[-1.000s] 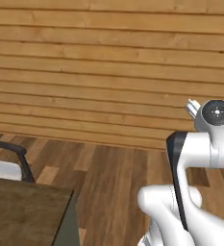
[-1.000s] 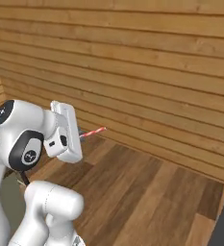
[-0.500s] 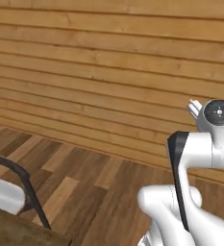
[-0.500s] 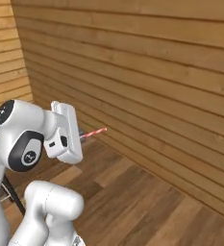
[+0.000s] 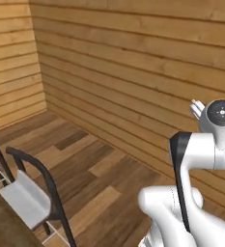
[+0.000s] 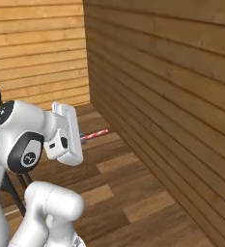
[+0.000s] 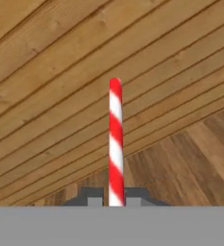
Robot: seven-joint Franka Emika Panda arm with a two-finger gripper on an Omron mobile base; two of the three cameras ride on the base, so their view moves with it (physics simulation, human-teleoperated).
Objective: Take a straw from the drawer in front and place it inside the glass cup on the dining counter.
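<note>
Your tool is clamped on the straw, red with white stripes, which juts straight out from between the fingertips toward a plank wall; in the right base view the straw points out level above the wood floor; a dark-framed, white-seated chair stands beside the bench edge at lower left.
</note>
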